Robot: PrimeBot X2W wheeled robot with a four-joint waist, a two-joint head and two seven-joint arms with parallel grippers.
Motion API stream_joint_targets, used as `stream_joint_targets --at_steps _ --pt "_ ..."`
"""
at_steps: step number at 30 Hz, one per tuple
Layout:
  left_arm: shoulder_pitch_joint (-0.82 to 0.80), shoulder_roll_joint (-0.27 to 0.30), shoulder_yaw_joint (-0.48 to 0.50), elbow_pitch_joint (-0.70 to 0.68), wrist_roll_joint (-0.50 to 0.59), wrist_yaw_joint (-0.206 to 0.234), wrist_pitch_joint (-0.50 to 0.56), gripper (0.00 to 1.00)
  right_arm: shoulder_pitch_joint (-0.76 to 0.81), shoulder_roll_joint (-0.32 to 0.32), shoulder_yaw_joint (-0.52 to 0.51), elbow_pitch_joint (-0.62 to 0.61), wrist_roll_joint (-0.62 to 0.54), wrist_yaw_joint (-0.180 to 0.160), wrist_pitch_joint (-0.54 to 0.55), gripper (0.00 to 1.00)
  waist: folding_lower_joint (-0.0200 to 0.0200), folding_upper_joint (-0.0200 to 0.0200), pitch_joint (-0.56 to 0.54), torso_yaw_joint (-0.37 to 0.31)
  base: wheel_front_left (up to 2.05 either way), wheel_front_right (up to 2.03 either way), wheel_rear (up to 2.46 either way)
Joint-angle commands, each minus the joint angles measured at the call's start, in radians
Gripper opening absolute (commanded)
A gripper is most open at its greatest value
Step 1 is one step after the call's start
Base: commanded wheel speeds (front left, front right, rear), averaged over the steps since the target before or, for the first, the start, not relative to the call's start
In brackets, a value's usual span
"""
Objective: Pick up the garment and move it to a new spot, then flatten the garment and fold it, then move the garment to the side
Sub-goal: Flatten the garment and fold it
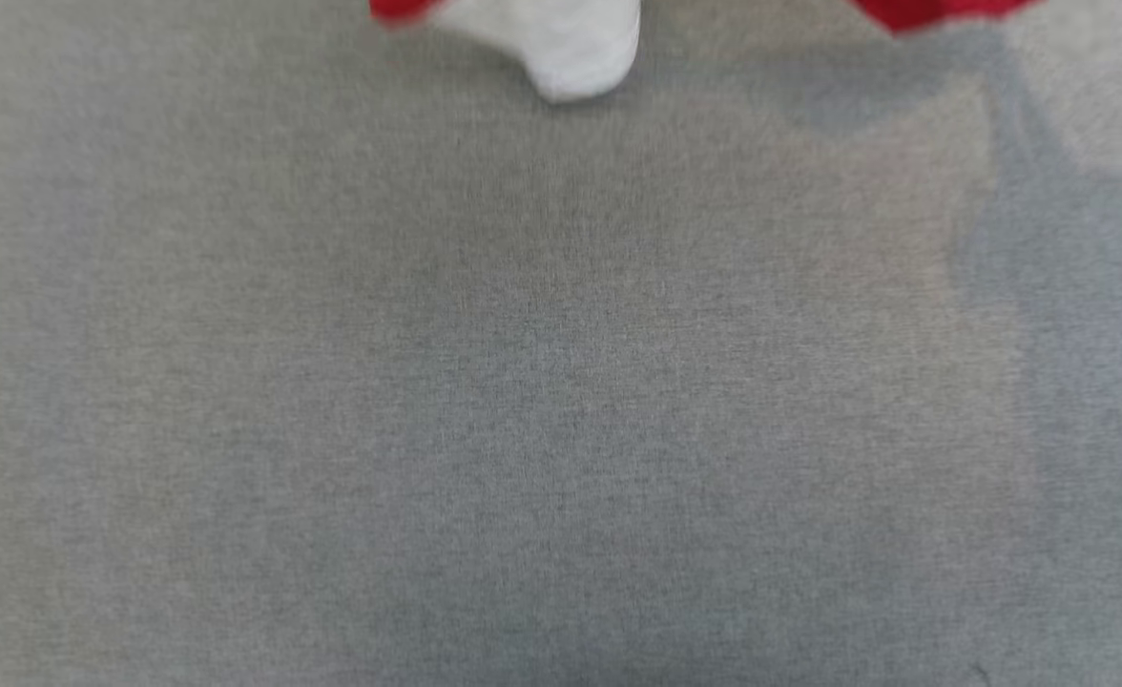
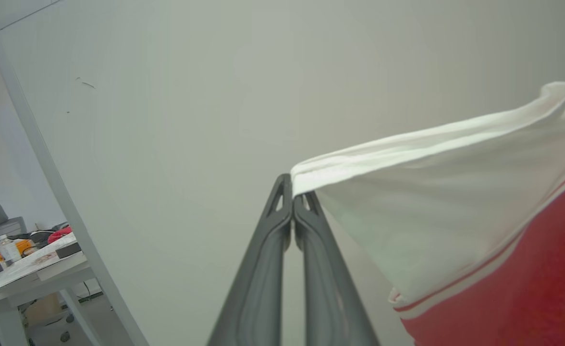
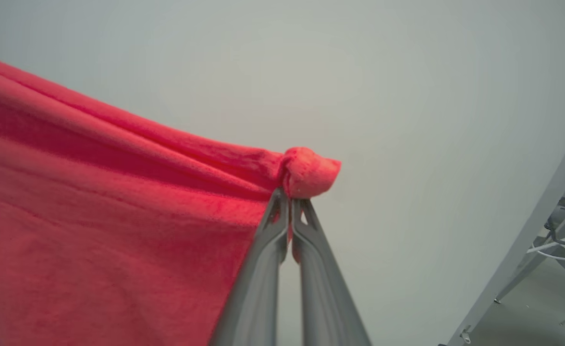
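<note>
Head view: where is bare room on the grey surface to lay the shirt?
The grey woven surface is bare across its whole middle and bottom, edge to edge. Only the top edge is crowded, where the red-and-white soft shirt hangs.

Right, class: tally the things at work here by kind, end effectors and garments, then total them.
Garments: 1 (the garment, red and white)
End effectors: 2 (left end effector, right end effector, both shut on it)
Total: 3

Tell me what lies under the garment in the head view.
Under the garment lies the gray cloth surface, with a faint shadow on it. The strip of surface behind the hanging white and red fabric is hidden.
</note>
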Motion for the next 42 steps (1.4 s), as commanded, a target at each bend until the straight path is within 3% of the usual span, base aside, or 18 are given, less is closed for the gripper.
stream_joint_targets --at_steps 1,9,17,18,26,28,37,42 --pt "-0.085 -0.002 0.004 0.061 0.028 0.002 -0.017 0.00 -0.059 -0.005 0.007 0.052 -0.027 -0.009 -0.022 0.00 -0.0003 0.0000 0.128 0.004 0.00 0.00 0.00" --pt "-0.392 -0.108 -0.051 0.351 0.123 -0.008 -0.164 0.00 -0.356 0.054 0.077 0.328 -0.124 -0.009 -0.176 0.00 -0.0003 0.0000 0.220 0.012 0.00 0.00 0.00" --pt "-0.460 -0.197 -0.061 0.589 0.147 0.004 -0.410 0.00 -0.455 0.140 0.141 0.597 -0.187 -0.009 -0.384 0.00 -0.0003 0.0000 0.236 0.031 0.00 0.00 0.00" --pt "-0.358 -0.243 -0.082 0.630 0.129 -0.014 -0.452 0.00 -0.403 0.139 0.204 0.672 -0.179 -0.009 -0.444 0.00 -0.0003 0.0000 0.220 0.047 0.00 0.00 0.00" --pt "-0.076 -0.311 -0.087 0.586 0.090 -0.029 -0.466 0.00 -0.244 0.115 0.293 0.711 -0.131 -0.009 -0.514 0.00 -0.0003 0.0000 0.146 0.072 0.00 0.00 0.00" --pt "0.095 -0.335 -0.086 0.531 0.077 -0.033 -0.467 0.00 -0.131 0.099 0.337 0.689 -0.099 -0.009 -0.525 0.00 -0.0003 0.0000 0.084 0.084 0.00 0.00 0.00" --pt "0.463 -0.351 -0.152 0.479 0.030 -0.044 -0.461 0.00 0.198 0.095 0.387 0.547 -0.032 -0.009 -0.528 0.00 -0.0003 0.0000 -0.087 0.086 0.00 0.00 0.00" --pt "0.654 -0.335 -0.160 0.432 -0.013 -0.024 -0.426 0.00 0.366 0.099 0.441 0.504 0.021 -0.009 -0.528 0.00 -0.0003 0.0000 -0.165 0.084 0.00 0.00 0.00"
